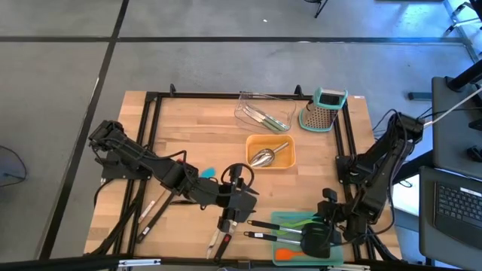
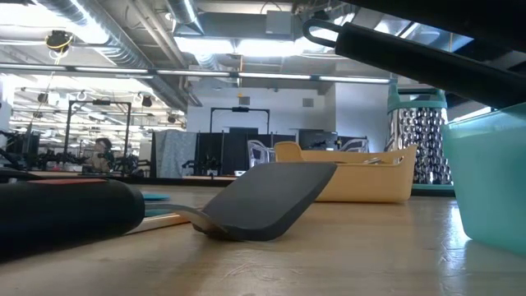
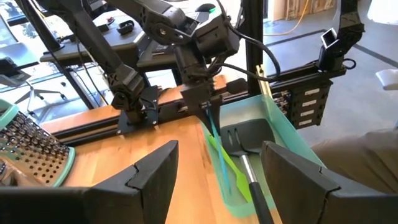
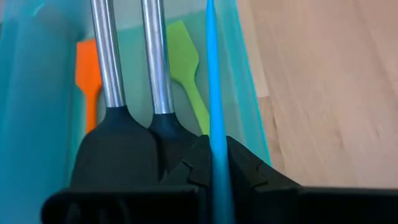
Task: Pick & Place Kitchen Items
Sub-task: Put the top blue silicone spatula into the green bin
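Note:
My right gripper (image 3: 206, 107) is over the teal-green tray (image 1: 280, 220) at the table's near right and is shut on a thin blue utensil (image 4: 214, 93). The tray holds two black spatulas (image 4: 115, 140) with steel handles, a green tool (image 4: 186, 68) and an orange tool (image 4: 87, 71). My left gripper (image 3: 217, 180) is open and empty, high over the table's near middle, its fingers pointing at the tray. A black spatula (image 2: 267, 197) lies flat on the table. More utensils (image 1: 151, 218) lie at the near left. My right gripper pinches the blue utensil's thin shaft (image 3: 210, 119) between its two fingers. The fingers come from above, pointing down into the tray. The utensil slants along the tray from them, and its lower end (image 3: 217, 138) is down by the green tool inside the tray.
An orange tray (image 1: 269, 153) with a steel scoop sits at mid table. A clear tray (image 1: 263, 113) with utensils and the steel grater (image 1: 325, 109) stand at the far edge. A teal tool (image 1: 208, 172) lies beside my left arm. Black frame rails run along the table's sides.

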